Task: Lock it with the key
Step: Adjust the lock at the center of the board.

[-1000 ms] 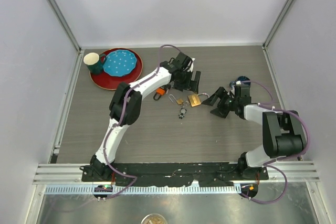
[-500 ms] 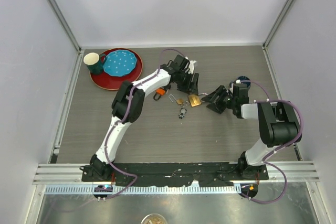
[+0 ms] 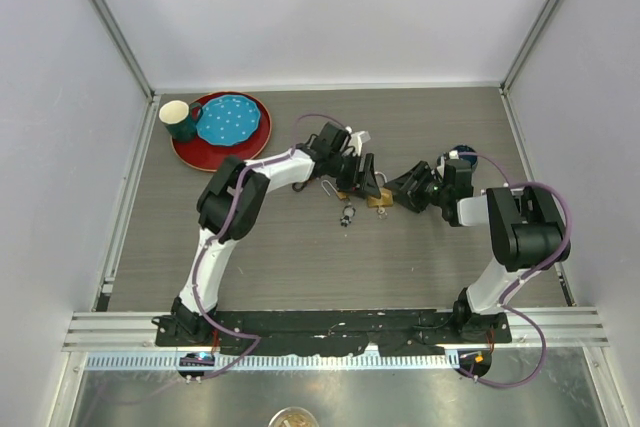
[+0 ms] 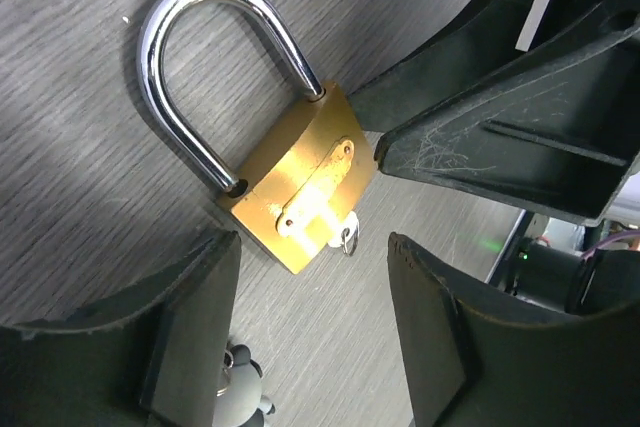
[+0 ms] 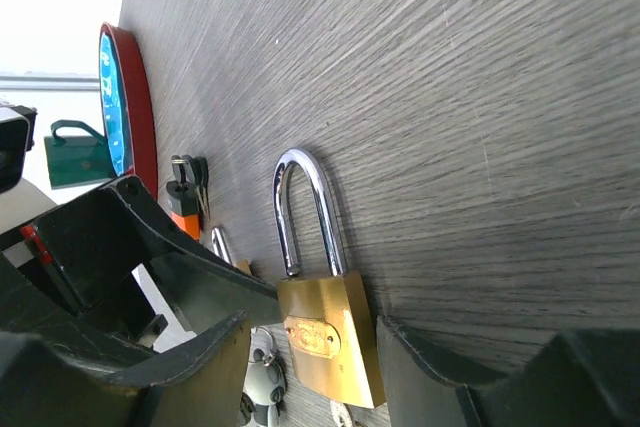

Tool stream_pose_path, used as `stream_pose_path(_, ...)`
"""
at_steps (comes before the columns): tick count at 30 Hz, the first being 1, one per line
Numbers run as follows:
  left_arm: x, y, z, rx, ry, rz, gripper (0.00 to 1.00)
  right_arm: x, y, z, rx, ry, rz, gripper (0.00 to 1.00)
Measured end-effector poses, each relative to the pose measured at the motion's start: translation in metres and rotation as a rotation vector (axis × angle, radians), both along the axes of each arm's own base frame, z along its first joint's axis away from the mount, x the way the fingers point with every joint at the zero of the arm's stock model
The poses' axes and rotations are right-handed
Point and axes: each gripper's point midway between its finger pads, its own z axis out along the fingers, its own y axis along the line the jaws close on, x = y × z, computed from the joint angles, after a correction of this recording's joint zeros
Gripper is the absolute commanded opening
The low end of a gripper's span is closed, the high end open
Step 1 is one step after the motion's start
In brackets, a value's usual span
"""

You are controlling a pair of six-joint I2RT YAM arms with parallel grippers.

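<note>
A brass padlock (image 3: pixel 379 199) with a silver shackle lies flat on the table between both grippers. In the right wrist view the padlock (image 5: pixel 325 337) lies between my right gripper's (image 5: pixel 315 375) open fingers, and one shackle leg ends just above the body. In the left wrist view the padlock (image 4: pixel 300 187) lies just beyond my open left gripper (image 4: pixel 315 332), and a small pale key piece with a ring (image 4: pixel 345 235) shows at its bottom edge. From above, the left gripper (image 3: pixel 368 179) and right gripper (image 3: pixel 398 195) flank the lock. A grey key fob (image 3: pixel 347 215) lies near it.
A red tray (image 3: pixel 190 152) holding a blue plate (image 3: pixel 230 122) and a green cup (image 3: pixel 178 119) sits at the back left. An orange padlock with keys (image 5: pixel 185 197) and a small padlock (image 5: pixel 225 247) lie left of the brass one. A blue round object (image 3: pixel 462 153) is behind the right arm.
Both grippers have closed in on the brass padlock, the left moving nearer and rightward, the right moving slightly toward the back. The padlock has shifted slightly toward the near side.
</note>
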Motion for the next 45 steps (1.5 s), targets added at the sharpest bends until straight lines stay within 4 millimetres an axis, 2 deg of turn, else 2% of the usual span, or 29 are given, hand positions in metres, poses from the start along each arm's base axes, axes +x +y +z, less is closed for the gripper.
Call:
stream_pose_path(5, 0.007, -0.002, 0.002, 0.009, 0.01, 0.06, 0.58, 0.0, 0.0, -0.001, 0.002, -0.003, 0.007, 0.55)
stream_pose_path(9, 0.012, -0.004, -0.001, -0.004, 0.059, 0.104, 0.47, -0.001, 0.0, -0.004, 0.001, -0.002, 0.015, 0.42)
stream_pose_path(13, 0.016, -0.004, -0.004, -0.058, 0.087, 0.141, 0.42, -0.005, -0.001, -0.008, -0.001, 0.004, 0.022, 0.38)
stream_pose_path(17, 0.014, -0.004, -0.006, -0.11, 0.092, 0.164, 0.4, -0.018, 0.0, -0.01, 0.009, 0.015, 0.033, 0.36)
stream_pose_path(21, -0.006, -0.007, -0.006, -0.117, 0.086, 0.154, 0.35, -0.042, 0.0, -0.01, 0.013, 0.045, 0.044, 0.37)
stream_pose_path(22, -0.014, -0.008, -0.006, -0.113, 0.087, 0.152, 0.35, -0.048, 0.0, -0.01, 0.01, 0.053, 0.047, 0.39)
stream_pose_path(23, -0.022, -0.007, -0.007, -0.105, 0.088, 0.151, 0.39, -0.056, 0.0, -0.01, 0.005, 0.064, 0.051, 0.47)
stream_pose_path(26, -0.045, -0.007, -0.007, -0.083, 0.089, 0.146, 0.54, -0.073, -0.001, -0.007, -0.027, 0.087, 0.066, 0.57)
stream_pose_path(29, -0.069, -0.009, -0.001, -0.054, 0.074, 0.125, 0.64, -0.086, -0.007, -0.003, -0.11, 0.093, 0.079, 0.61)
stream_pose_path(32, -0.08, -0.011, 0.0, -0.013, 0.048, 0.109, 0.64, -0.094, -0.015, -0.002, -0.178, 0.108, 0.08, 0.61)
stream_pose_path(36, -0.068, -0.009, 0.002, 0.037, 0.025, 0.128, 0.64, -0.094, -0.024, -0.004, -0.242, 0.131, 0.078, 0.6)
stream_pose_path(40, -0.051, -0.007, 0.003, 0.072, -0.006, 0.163, 0.63, -0.082, -0.034, -0.005, -0.274, 0.142, 0.074, 0.57)
stream_pose_path(45, -0.034, -0.005, -0.003, 0.093, -0.007, 0.195, 0.52, -0.064, -0.039, -0.006, -0.231, 0.139, 0.077, 0.54)
